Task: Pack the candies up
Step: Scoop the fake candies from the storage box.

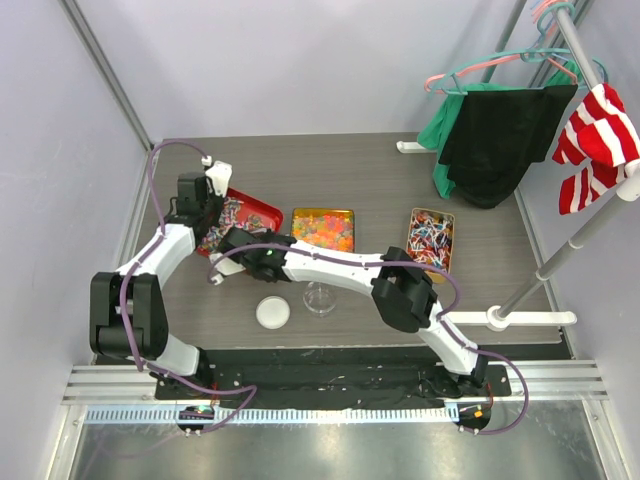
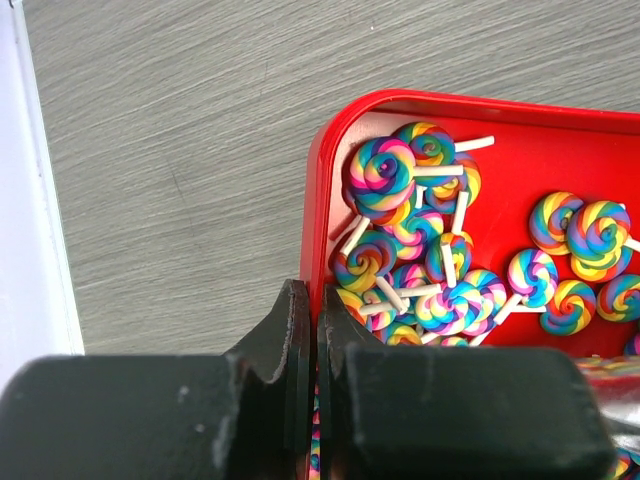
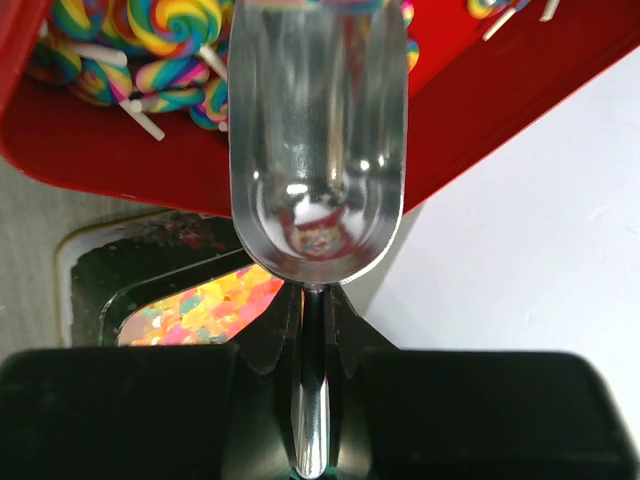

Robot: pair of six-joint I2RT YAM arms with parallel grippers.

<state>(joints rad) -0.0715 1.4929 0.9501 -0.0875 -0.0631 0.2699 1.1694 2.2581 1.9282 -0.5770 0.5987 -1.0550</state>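
Rainbow swirl lollipop candies (image 2: 440,270) lie heaped in a red tray (image 2: 318,190), which stands at the back left (image 1: 262,212). My left gripper (image 2: 310,300) is shut on that tray's left rim, which runs up between its jaws; from above the left gripper (image 1: 210,225) sits at the tray's left side. My right gripper (image 3: 312,300) is shut on the handle of a metal scoop (image 3: 318,140). The empty scoop bowl hangs over the red tray's near edge (image 3: 120,165), close to the lollipop candies (image 3: 150,50). From above the right gripper (image 1: 233,243) is just in front of the tray.
A yellow tray of orange and red gummies (image 1: 323,229) stands in the middle, and a tray of wrapped sweets (image 1: 431,236) to its right. A clear cup (image 1: 320,297) and a white lid (image 1: 272,313) sit nearer the arms. Clothes hang on a rack (image 1: 500,140) at the back right.
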